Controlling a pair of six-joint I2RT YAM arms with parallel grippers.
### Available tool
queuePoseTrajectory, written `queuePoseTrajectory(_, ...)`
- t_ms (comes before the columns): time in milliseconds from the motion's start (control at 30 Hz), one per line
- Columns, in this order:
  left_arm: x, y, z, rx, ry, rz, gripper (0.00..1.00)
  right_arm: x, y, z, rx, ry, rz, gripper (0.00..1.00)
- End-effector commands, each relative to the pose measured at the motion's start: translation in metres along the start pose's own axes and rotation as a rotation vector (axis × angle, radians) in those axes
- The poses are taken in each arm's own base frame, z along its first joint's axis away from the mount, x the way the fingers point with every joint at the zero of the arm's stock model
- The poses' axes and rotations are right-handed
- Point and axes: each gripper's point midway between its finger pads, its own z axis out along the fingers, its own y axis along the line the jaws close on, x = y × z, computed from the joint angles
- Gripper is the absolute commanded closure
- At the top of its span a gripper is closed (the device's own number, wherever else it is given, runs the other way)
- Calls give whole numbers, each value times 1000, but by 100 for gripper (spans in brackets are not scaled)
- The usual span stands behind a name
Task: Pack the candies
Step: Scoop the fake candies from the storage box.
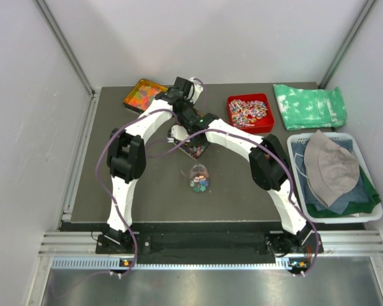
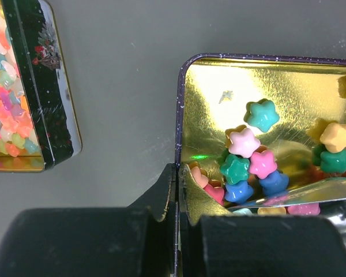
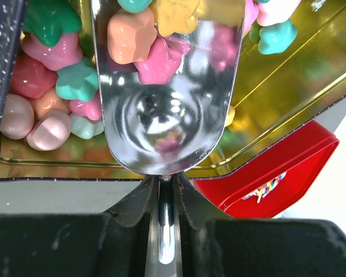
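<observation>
Clamped narrow on the wall of the tin [image 2: 181, 115], the left pincer [image 2: 177, 190] has one finger outside and one inside, partway along a side of the gold-lined box. The right pincer [image 3: 164, 187] is closed on the thin handle of a shiny scoop [image 3: 161, 121]. The scoop's bowl reaches into the same tin from the opposite side.

The candies [image 2: 245, 141] lie loose in the tin. They are pink, blue, green, yellow and peach, most star-shaped and a few rounded. Several peach, yellow and pink ones sit on the front of the scoop, and others pile against the tin's wall beside it.

The tin sits near the middle of the desk [image 1: 147, 191], under both wrists. A clear jar [image 1: 198, 176] stands just nearer the arms' bases, with a few coloured pieces inside.

A second tin [image 2: 52, 104] full of sweets lies by the far left corner, and a red tray [image 3: 288, 167] of striped sweets sits at the far edge. A green cloth [image 1: 309, 105] lies in the far right corner. A basket [image 1: 293, 137] holding a hat [image 1: 332, 166] sits along the right edge.
</observation>
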Motion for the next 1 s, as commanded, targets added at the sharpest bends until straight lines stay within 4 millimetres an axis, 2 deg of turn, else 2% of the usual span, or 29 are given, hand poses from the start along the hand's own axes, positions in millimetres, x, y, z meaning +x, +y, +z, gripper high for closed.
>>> queuePoseTrajectory(0,-72,-36,-52,48,-237,-20,100,-58,19,-1,33,-108,-6,100)
queuePoseTrajectory(167,-72,-38,-52,53,-238,-22,100,-78,8,-7,80,-156,32,100)
queuePoseTrajectory(267,-72,-41,-52,64,-237,-21,100,-87,9,-8,87,-178,39,100)
queuePoseTrajectory(433,-70,-42,-51,70,-233,-22,100,-96,8,-3,97,-204,58,100)
queuePoseTrajectory(633,-68,-44,-50,76,-230,-20,100,-111,3,-12,106,-275,102,100)
queuePoseTrajectory(800,-66,-42,-48,65,-224,-17,100,-111,-3,-25,113,-302,137,100)
queuePoseTrajectory(900,-64,-43,-47,64,-224,-12,100,-105,-7,-36,110,-322,186,100)
queuePoseTrajectory(967,-63,-42,-46,60,-221,-13,100,-99,-7,-37,104,-322,223,100)
